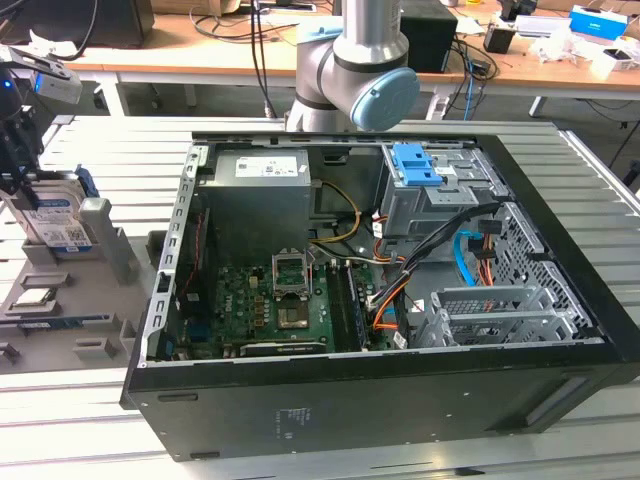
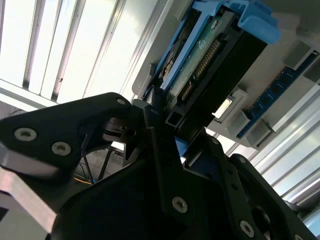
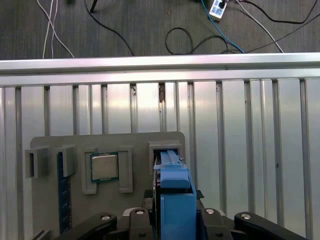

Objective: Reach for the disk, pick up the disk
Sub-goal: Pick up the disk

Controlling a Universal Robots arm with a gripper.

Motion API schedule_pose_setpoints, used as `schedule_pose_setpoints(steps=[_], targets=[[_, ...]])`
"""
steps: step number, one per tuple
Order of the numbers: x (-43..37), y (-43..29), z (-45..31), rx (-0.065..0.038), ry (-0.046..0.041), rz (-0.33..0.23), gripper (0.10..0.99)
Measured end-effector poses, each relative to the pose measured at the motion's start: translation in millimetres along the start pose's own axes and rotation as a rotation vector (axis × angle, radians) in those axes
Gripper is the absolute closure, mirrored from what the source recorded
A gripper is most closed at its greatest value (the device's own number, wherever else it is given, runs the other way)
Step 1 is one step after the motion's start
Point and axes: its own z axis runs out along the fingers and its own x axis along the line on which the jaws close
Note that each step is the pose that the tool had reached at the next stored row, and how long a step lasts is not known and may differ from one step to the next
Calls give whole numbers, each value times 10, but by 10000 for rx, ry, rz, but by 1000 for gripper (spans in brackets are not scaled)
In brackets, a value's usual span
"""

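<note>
One disk (image 1: 52, 218) stands on edge in a slot of the single grey holder tray (image 3: 140, 142), at the left edge of the exterior view, its label facing the camera. The gripper (image 1: 22, 180) is right over it, coming down from the upper left corner of the frame.

In the second wrist view the black jaws sit on either side of the disk (image 2: 215, 55), whose connector end and blue side rails fill the upper right of the frame. Whether the jaws are pressed on it or just clear of it cannot be told. In the first wrist view one blue rail of the disk (image 3: 175, 195) rises in the lower middle, between the dark parts of the gripper.

The tray also holds one square processor chip (image 3: 104, 166) in its own pocket, left of the disk in that frame, and one memory stick (image 3: 62, 197) further left.

The tray rests on the slatted metal surface (image 3: 250, 150). One open computer case (image 1: 380, 400) lies on this surface in the middle of the exterior view, well apart from the disk, with one blue latch (image 1: 415, 165) in its upper right. The arm (image 1: 350, 70) rises at top centre.
</note>
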Motion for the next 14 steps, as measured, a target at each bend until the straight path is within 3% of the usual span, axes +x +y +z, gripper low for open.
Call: schedule_pose_setpoints(steps=[14], targets=[[0, 0, 0, 0, 0, -6, 722]])
